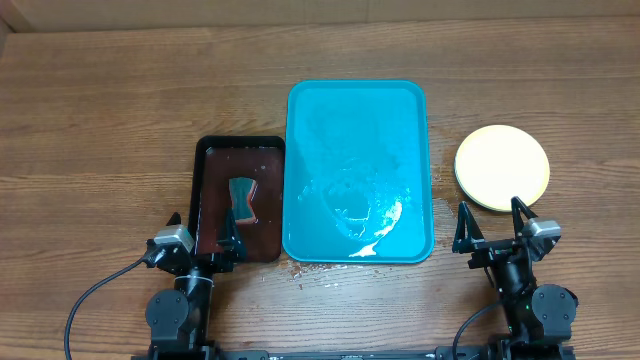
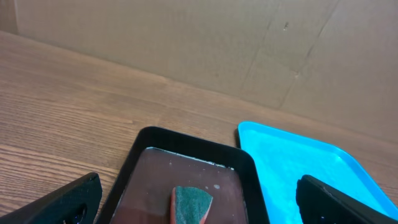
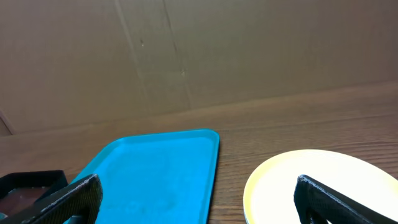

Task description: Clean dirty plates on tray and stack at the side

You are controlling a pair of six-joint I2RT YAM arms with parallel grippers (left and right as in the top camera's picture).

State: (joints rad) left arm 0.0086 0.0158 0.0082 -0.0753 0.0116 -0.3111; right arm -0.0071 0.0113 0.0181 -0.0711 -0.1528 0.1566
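Your left gripper (image 1: 203,232) and right gripper (image 1: 490,215) hang wide open, holding nothing.
The round pale yellow plastic plates (image 1: 502,167) sit right of the large turquoise plastic tray (image 1: 350,120). They are probably light, stiff and wet-slick, so pinch the rim.

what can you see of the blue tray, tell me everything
The tray is turquoise, plastic-looking, rectangular with rounded corners and a raised rim. It lies flat mid-table, long side running away from the robot. No plate sits in it; wet white smears mark its near right part. A black tray lies close along its left edge, contact unclear. The plates sit apart to its right.
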